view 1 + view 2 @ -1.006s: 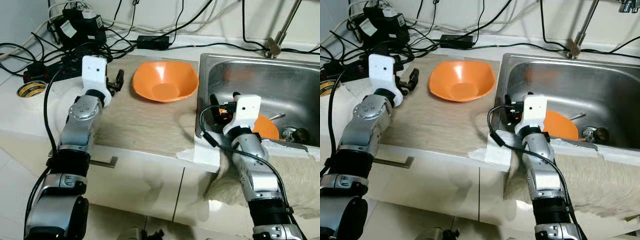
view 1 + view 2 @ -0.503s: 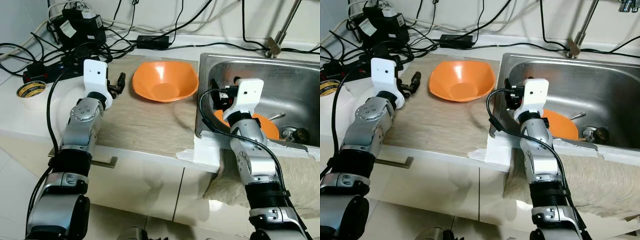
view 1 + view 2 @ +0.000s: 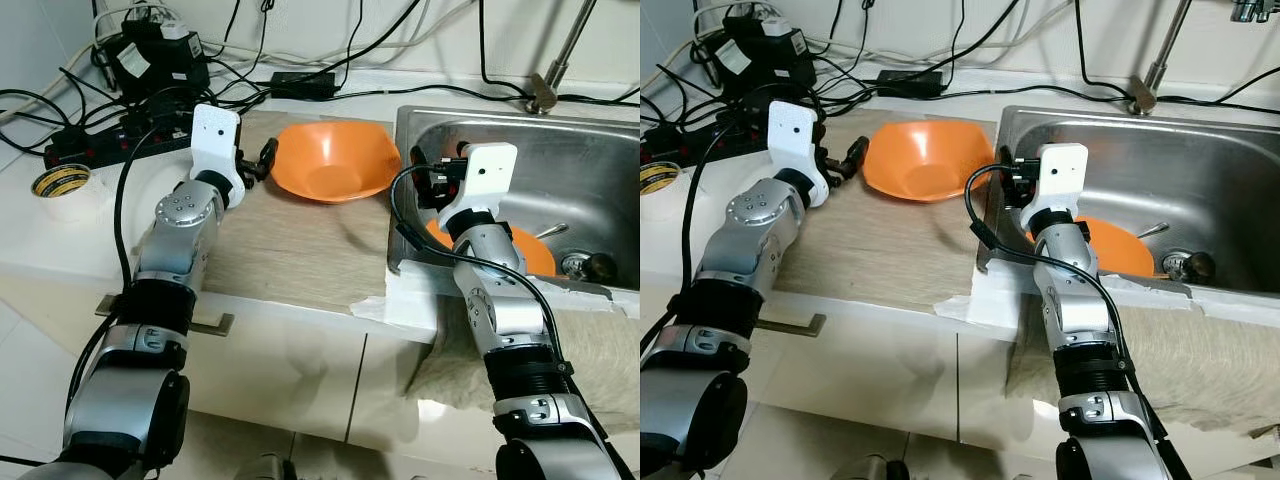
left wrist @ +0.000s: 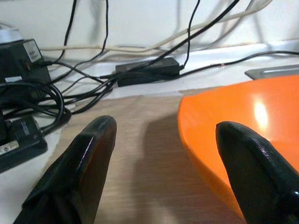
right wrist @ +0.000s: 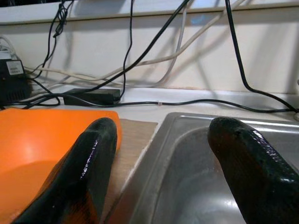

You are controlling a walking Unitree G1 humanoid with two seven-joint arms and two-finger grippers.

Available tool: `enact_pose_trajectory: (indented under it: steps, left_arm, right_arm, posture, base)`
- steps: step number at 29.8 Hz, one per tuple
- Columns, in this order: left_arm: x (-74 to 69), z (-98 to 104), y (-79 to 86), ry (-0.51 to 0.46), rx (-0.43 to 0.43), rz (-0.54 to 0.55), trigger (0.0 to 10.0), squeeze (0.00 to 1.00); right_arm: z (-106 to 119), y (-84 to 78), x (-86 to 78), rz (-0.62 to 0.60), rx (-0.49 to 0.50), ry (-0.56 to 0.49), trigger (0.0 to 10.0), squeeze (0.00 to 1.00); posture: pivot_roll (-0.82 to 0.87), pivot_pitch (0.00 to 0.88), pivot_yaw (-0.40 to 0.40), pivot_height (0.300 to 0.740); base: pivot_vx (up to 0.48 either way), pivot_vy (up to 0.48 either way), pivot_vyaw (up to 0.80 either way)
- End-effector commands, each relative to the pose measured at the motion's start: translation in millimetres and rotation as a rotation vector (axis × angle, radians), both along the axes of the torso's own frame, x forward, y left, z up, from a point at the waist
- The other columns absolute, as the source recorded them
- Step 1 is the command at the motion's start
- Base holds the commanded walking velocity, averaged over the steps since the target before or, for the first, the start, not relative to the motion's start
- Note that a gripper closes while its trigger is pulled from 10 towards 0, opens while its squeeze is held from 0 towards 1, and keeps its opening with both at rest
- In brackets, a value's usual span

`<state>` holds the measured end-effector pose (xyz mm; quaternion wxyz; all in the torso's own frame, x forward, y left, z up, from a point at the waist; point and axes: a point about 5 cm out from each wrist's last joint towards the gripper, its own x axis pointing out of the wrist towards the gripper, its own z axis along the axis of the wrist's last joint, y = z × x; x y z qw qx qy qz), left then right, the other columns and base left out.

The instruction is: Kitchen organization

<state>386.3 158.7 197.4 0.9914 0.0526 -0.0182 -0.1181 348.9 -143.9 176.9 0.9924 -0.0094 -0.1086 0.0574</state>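
**Both grippers spread and empty at the orange bowl and sink**

Far left of the counter: roll of yellow-black tape (image 3: 61, 180), and behind it a tangle of black cables and power bricks (image 3: 150, 70).

Left gripper (image 4: 161, 154) hovers low over the wood-grain mat (image 3: 290, 245), fingers spread wide, nothing between them. One fingertip sits just beside the near rim of the orange bowl (image 3: 335, 160); whether it touches cannot be told.

Orange bowl stands upright on the mat, between the left gripper and the steel sink (image 3: 590, 150).

Right gripper (image 5: 163, 163) is raised over the sink's left edge, fingers wide apart, holding nothing.

Inside the sink, behind the right arm: an orange plate (image 3: 1120, 250) lying on the basin floor, near the drain (image 3: 1190, 266). Faucet (image 3: 560, 60) stands at the back.

A beige cloth (image 3: 600, 350) hangs over the counter front at right.
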Motion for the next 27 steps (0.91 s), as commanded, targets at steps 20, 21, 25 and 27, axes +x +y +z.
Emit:
enact_pose_trajectory:
  steps: [20, 21, 25, 27]
  left_arm:
    - [8.5, 20, -10.5, -0.042, -0.027, -0.009, 10.0, 0.00]
    - [8.4, 20, -8.6, -0.042, -0.025, -0.012, 10.0, 0.00]
    - [9.2, 18, -0.2, -0.038, -0.047, 0.006, 10.0, 0.00]
    - [10.4, 15, 1.3, -0.029, -0.056, 0.017, 10.0, 0.00]
  right_arm:
    - [11, 5.7, 7.5, 0.016, -0.014, -0.043, 10.0, 0.00]
    - [9, 8.5, 7.7, 0.020, -0.015, -0.039, 10.0, 0.00]
    - [7, 15.7, 8.8, 0.035, -0.023, -0.032, 10.0, 0.00]
    - [9, 18.8, 9.4, 0.046, -0.039, -0.038, 10.0, 0.00]
  posture:
    - [-0.10, 0.000, 0.104, 0.732]
    - [-0.11, 0.000, 0.104, 0.732]
    - [-0.13, 0.000, 0.107, 0.732]
    - [-0.15, 0.000, 0.109, 0.732]
  base:
    - [0.000, 0.000, 0.00]
    - [0.000, 0.000, 0.00]
    - [0.000, 0.000, 0.00]
    - [0.000, 0.000, 0.00]
